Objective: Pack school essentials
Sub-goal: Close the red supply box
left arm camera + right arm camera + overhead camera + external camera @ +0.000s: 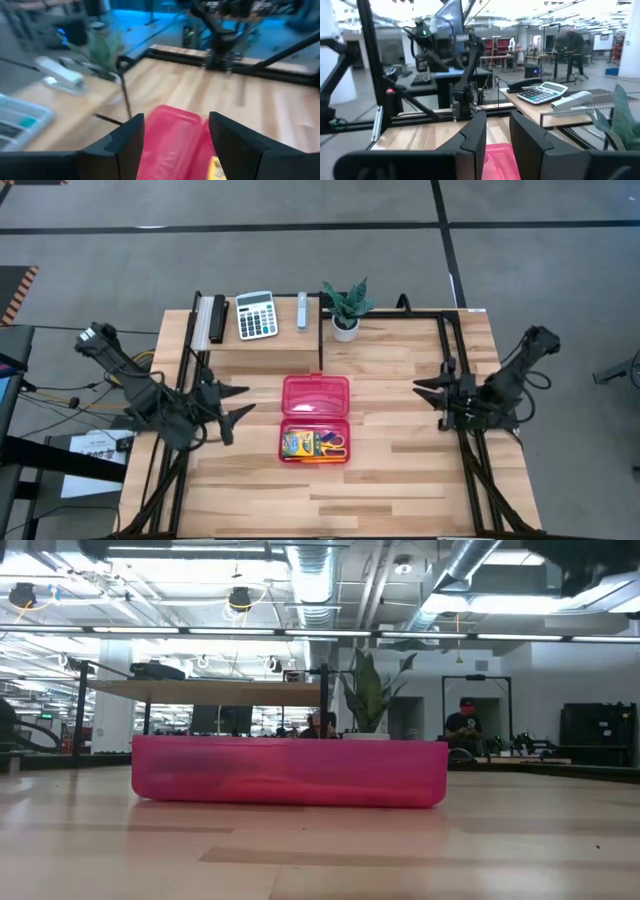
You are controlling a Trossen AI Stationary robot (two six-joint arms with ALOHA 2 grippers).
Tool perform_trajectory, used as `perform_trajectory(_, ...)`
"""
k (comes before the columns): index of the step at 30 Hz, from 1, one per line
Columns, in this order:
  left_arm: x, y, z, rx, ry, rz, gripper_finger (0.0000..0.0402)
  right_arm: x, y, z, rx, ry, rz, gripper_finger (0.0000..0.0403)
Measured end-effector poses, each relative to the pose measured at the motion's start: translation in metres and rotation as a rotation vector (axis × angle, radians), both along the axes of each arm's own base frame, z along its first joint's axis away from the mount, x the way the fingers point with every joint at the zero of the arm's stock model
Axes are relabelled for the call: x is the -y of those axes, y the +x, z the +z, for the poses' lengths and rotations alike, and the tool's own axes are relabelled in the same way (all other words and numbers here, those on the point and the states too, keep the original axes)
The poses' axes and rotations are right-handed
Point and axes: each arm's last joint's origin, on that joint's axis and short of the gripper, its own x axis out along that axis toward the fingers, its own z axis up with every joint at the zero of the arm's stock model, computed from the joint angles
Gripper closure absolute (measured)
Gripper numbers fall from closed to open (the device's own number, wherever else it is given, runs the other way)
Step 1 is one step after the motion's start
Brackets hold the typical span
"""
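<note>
Your pink pencil case (316, 418) lies open at the middle of the table, its lid folded back toward the raised shelf (262, 340) and its tray nearer the front edge. In that tray you see the crayon box (296, 445) beside the yellow-handled scissors (331, 445); so the packing looks largely done, and closing the lid is probably what remains. The case's hinge line runs left to right, across the gap between your arms, so each arm faces one short end.

The left gripper (238, 403) is at the case's left, fingers spread wide and holding nothing. The right gripper (428, 389) is at the right, parted more narrowly, also empty, and clearly farther off. Your left arm is the nearer one.

From above you can make out the crayon box, the scissors and an orange pencil along the tray's front edge, but from table height the case wall hides them all. The calculator (256, 315) on the shelf and the potted plant on the table stand behind the case, well apart from it.
</note>
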Motion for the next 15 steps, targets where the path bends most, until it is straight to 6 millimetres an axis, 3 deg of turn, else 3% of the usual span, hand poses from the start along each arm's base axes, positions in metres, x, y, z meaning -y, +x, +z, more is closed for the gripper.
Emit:
perform_trajectory(5,-0.021,-0.021,-0.043,0.135,-0.136,-0.178,0.0193,0.008,0.0,-0.021,0.05,0.041,-0.064,0.0295)
perform_trajectory(12,-0.044,-0.056,-0.057,0.447,-0.19,-0.612,0.0193,0.018,-0.002,-0.021,0.075,0.018,-0.134,0.0295)
perform_trajectory(15,-0.051,-0.068,-0.068,0.521,-0.167,-0.692,0.0193,0.019,-0.001,-0.024,0.052,-0.029,-0.098,0.0295)
